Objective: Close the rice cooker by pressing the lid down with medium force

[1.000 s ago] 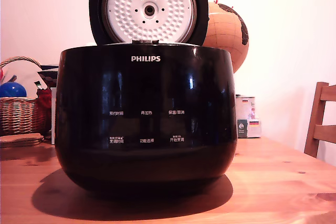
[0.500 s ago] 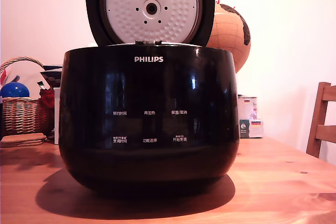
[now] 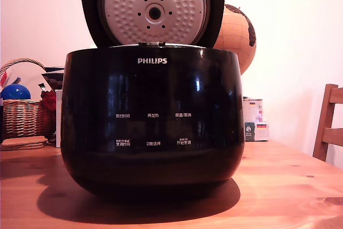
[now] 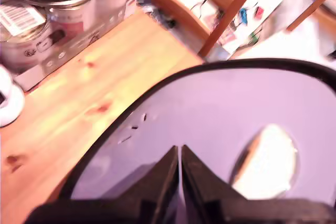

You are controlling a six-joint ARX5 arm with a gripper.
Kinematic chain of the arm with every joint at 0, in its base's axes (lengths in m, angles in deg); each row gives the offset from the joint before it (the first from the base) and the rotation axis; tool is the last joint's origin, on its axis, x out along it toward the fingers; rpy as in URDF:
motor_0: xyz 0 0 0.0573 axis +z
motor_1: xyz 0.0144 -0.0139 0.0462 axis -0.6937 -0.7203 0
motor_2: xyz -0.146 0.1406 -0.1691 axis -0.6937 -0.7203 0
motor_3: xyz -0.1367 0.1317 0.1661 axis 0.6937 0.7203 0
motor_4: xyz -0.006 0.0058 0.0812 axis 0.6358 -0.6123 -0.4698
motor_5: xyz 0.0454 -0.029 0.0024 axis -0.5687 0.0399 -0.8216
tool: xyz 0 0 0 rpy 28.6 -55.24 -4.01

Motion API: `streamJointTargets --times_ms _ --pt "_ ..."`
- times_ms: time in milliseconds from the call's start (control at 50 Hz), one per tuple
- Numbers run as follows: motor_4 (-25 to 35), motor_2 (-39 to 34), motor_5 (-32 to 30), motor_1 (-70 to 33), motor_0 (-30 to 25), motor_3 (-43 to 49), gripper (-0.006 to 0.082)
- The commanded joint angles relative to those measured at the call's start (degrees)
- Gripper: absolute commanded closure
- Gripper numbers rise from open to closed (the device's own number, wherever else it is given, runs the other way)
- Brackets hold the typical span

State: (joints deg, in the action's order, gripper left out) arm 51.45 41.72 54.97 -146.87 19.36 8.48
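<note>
Woven wicker basket (image 3: 21,113) with a blue ball (image 3: 14,91), at the exterior view's left of the rice cooker (image 3: 153,127). The cooker is a glossy black rounded body on a wooden table (image 3: 289,186), lettered "PHILIPS" above two rows of small white Chinese labels. Above its rim the lid (image 3: 154,9) stands raised, its white dimpled metal disc facing forward. An orange globe (image 3: 236,30) is behind the cooker, right. Wrist view: the gripper (image 4: 179,153), fingers together, is at the lid's glossy outer face.

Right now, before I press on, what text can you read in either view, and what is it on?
"PHILIPS": white, on the front of the rice cooker.
Six small white Chinese labels in two rows below it: too small to read.
Print on the box behind the cooker: too small.
Sticker on the metal pot, wrist view: blurred.
</note>
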Motion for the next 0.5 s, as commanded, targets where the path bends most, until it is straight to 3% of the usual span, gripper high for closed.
streamJointTargets --times_ms 0,300,480 --pt "-1.5 -1.3 -1.0 -1.0 -1.4 -0.2 0.0789" --pt "-2.6 -8.0 -0.2 0.1 -3.8 -7.1 0.0789" --pt "-3.3 -16.8 2.0 4.0 -4.4 -15.3 0.0789"
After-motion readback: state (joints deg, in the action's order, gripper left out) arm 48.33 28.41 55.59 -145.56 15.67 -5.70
